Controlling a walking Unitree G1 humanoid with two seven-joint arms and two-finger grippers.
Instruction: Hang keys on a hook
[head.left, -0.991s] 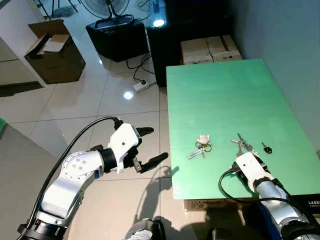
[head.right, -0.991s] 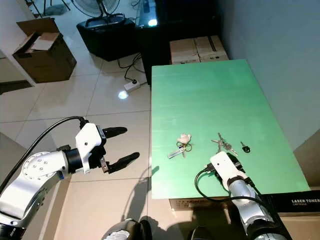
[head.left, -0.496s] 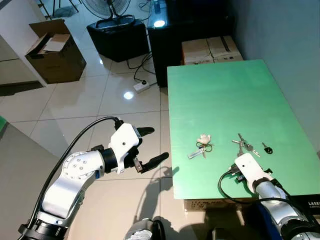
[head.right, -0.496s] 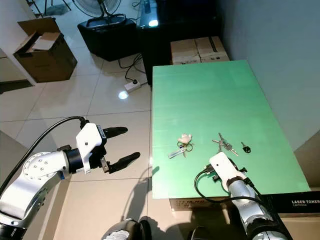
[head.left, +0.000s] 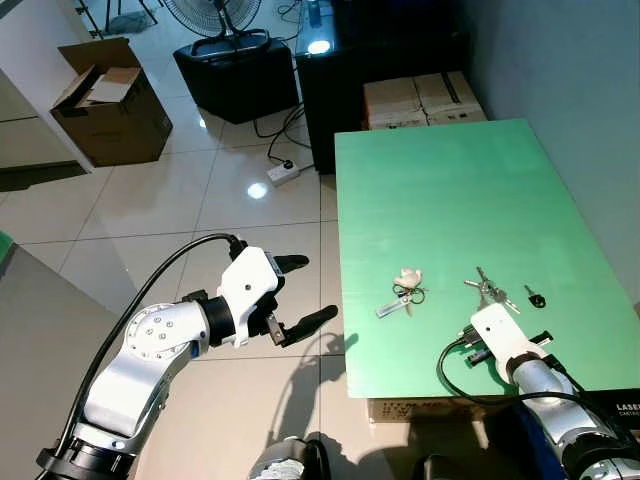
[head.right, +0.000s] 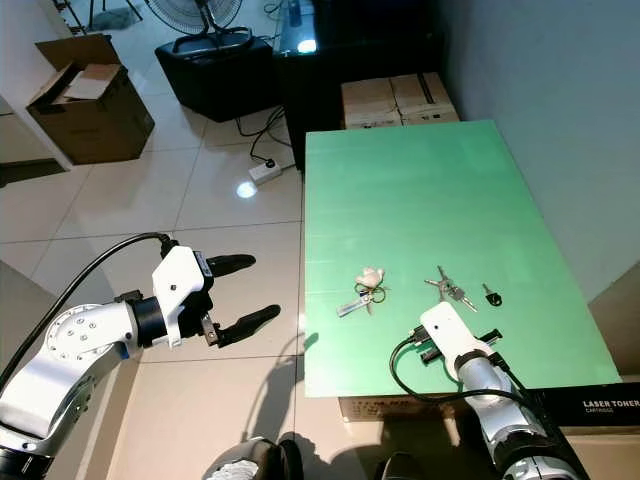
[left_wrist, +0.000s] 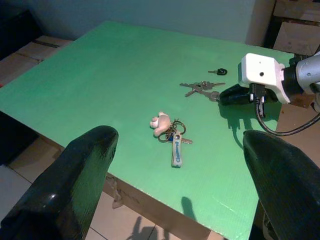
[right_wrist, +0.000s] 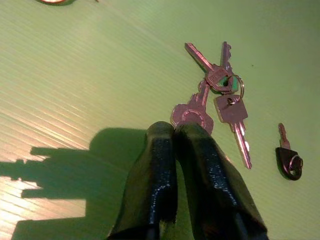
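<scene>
A bunch of silver keys (right_wrist: 220, 87) lies on the green table (head.left: 450, 190) near its front right. My right gripper (right_wrist: 172, 131) rests low on the table, shut, with nothing between its fingers. Its tips sit right at the round head of the nearest key. A single small black-headed key (head.left: 534, 297) lies just right of the bunch. A second key set with a pale bear charm and a blue tag (head.left: 402, 292) lies further left. My left gripper (head.left: 315, 290) hangs open over the floor, left of the table's edge.
Stacked cardboard boxes (head.left: 422, 100) and a dark cabinet (head.left: 340, 80) stand behind the table. On the tiled floor are a power strip with cables (head.left: 282, 172), a black case (head.left: 232, 75) and an open carton (head.left: 105, 100). A grey wall runs along the table's right side.
My right gripper has closed beside the silver keys. The left arm and the keys lie as before.
</scene>
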